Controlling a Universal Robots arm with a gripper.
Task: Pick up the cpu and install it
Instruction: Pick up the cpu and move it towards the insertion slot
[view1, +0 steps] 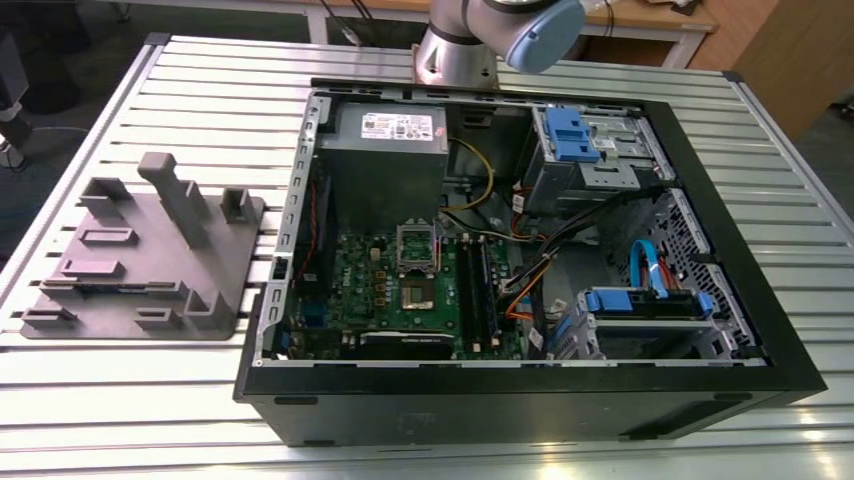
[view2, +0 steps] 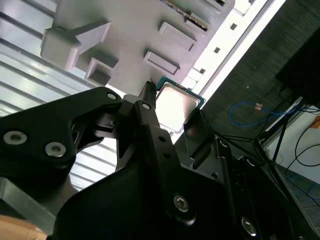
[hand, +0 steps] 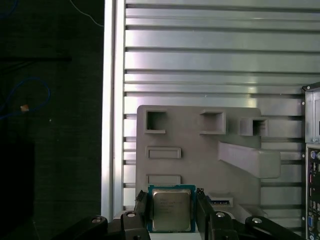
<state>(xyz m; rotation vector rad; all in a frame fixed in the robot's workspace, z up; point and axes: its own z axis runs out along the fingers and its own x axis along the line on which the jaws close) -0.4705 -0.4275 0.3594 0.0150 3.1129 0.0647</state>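
We are gripping the cpu (hand: 171, 209) flat between our fingers (hand: 141, 205), one pressing each opposite edge. The tray (hand: 190, 135) is lying beyond the fingertips.

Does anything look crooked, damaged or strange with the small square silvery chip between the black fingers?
Nothing stands out. In the first wrist view the small flat square cpu with a silvery-grey metal top sits straight in the black gripper, one finger against each side, above the grey plastic tray. No damage shows.

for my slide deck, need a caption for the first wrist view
cpu held in the fingers above the grey tray on the slatted table
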